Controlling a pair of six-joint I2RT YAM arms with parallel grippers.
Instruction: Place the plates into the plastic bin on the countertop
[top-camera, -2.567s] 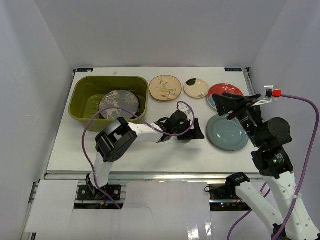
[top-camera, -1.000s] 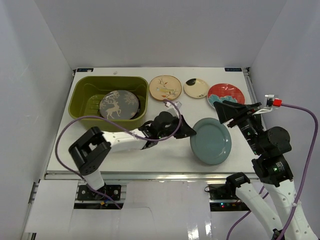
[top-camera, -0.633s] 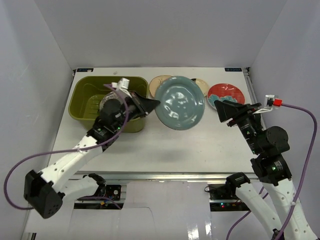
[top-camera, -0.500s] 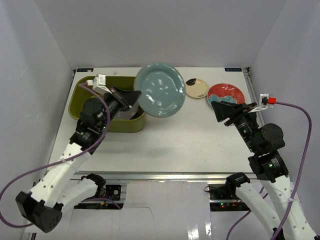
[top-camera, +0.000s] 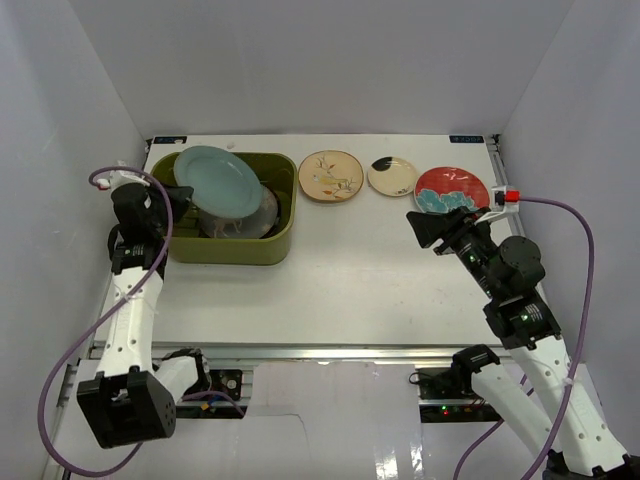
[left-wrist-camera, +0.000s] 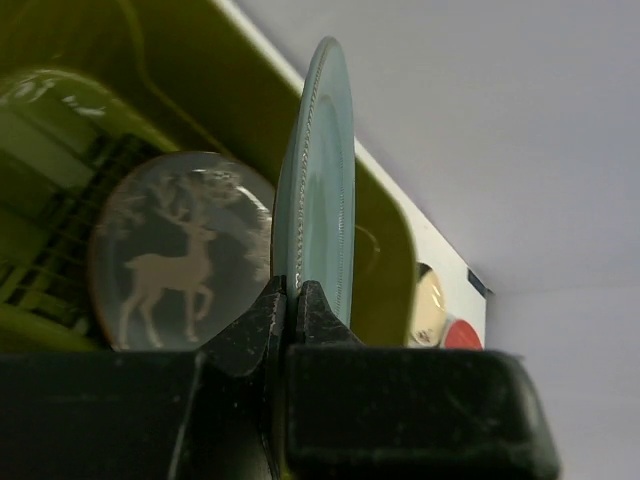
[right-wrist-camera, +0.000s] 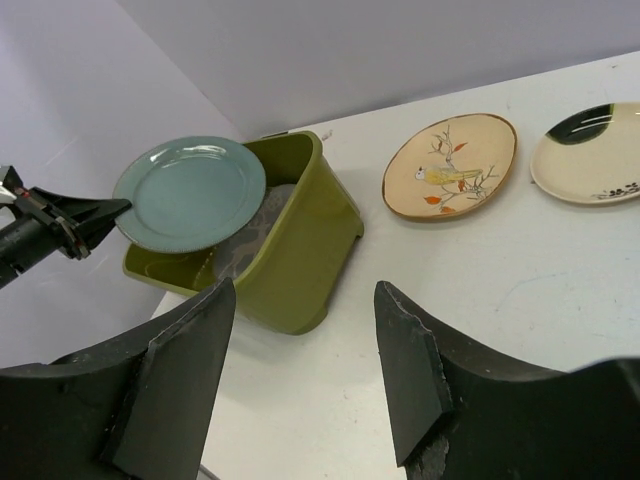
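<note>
At the 10 o'clock corner of the flat white countertop (top-camera: 340, 285), the olive-green rectangular plastic bin (top-camera: 232, 250) is found. The left gripper (top-camera: 176, 197) is clamped tight on the 9 o'clock rim of the plain pale blue round ceramic plate (top-camera: 218, 180). This plate is held tilted over the bin's left half. In the left wrist view it is seen edge-on, pinched between the black fingertips (left-wrist-camera: 310, 300). Beneath it, the grey round plate with a pale deer (top-camera: 252, 216) lies tilted in the bin. Whether the two plates touch cannot be told.

Along the far edge, from 12 towards 2 o'clock, a row is formed by the cream round plate painted with a bird (top-camera: 331, 176), the small cream plate with a dark patch (top-camera: 392, 176) and the red-and-teal plate (top-camera: 452, 190). The last two touch.

At 3 o'clock the right gripper (top-camera: 420, 228) is held above the countertop. It is spread wide, nothing is gripped, and it is pointed towards 9 o'clock.
</note>
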